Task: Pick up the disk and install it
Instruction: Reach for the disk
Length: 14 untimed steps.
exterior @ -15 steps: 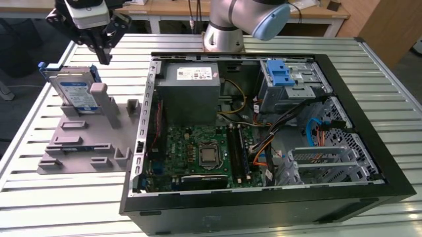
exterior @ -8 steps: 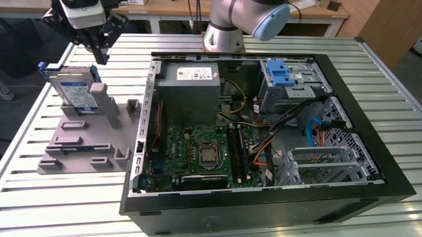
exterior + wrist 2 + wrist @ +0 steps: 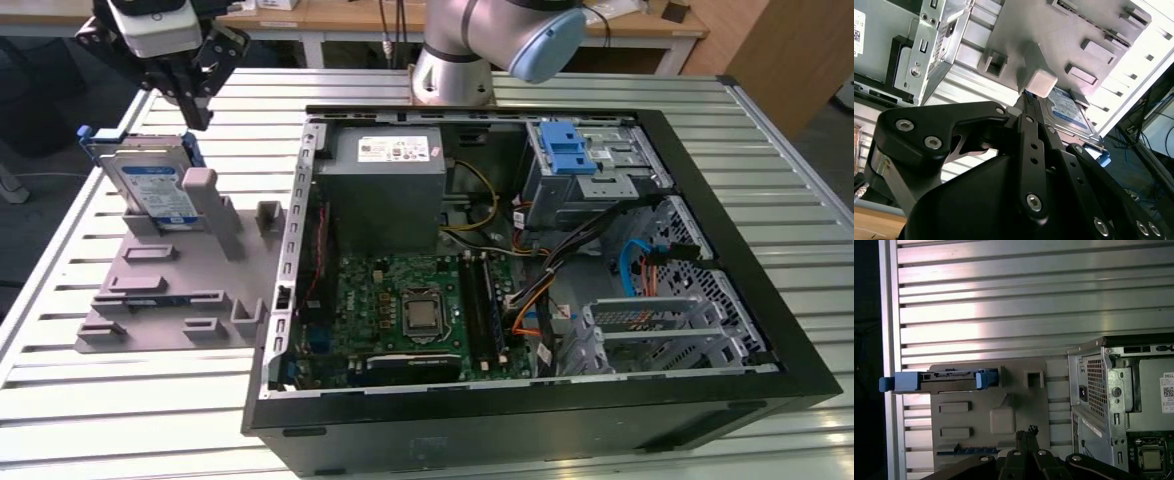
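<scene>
I am hovering over the disk (image 3: 151, 185), with my gripper (image 3: 198, 115) pointing down near its upper edge but apart from it. My fingers are pressing together and gripping nothing. The top of the exterior view is cutting off my upper body.

The disk is standing on edge in a grey holder (image 3: 174, 295) on the slatted table (image 3: 120, 420), to the exterior view's left of the open computer case (image 3: 534, 425). It is sitting well apart from the drive cage (image 3: 587, 165) inside the case. One post (image 3: 200, 195) of the holder is covering part of the disk's label, and the holder is hiding the disk's lower edge.

In the second wrist view my own black linkage (image 3: 1004, 190) is blocking much of the disk (image 3: 1066, 112). In the first wrist view the disk (image 3: 949, 380) is showing edge-on, so its label is hidden there.
</scene>
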Each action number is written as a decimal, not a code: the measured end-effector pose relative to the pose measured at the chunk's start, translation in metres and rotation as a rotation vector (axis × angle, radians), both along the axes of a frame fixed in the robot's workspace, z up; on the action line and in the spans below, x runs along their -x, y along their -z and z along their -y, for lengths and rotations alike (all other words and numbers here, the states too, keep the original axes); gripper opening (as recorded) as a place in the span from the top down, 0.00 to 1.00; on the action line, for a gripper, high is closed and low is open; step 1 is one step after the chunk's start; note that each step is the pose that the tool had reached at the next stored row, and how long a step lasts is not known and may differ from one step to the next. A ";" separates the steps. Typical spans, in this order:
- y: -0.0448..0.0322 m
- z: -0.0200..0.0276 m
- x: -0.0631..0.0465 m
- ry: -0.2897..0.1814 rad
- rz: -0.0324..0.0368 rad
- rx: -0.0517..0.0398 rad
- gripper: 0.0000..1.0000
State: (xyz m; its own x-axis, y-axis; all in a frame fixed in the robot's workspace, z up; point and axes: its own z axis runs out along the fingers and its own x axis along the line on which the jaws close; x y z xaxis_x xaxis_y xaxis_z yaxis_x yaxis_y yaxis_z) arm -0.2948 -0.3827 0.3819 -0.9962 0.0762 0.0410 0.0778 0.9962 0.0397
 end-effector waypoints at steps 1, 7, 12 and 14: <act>0.0000 -0.0005 0.001 0.000 0.0000 0.0000 0.89; 0.0002 -0.0047 0.009 0.000 0.0000 0.0000 0.89; 0.0003 -0.0084 0.015 0.000 0.0000 0.0001 0.89; 0.0004 -0.0092 0.018 0.000 0.0000 0.0000 0.89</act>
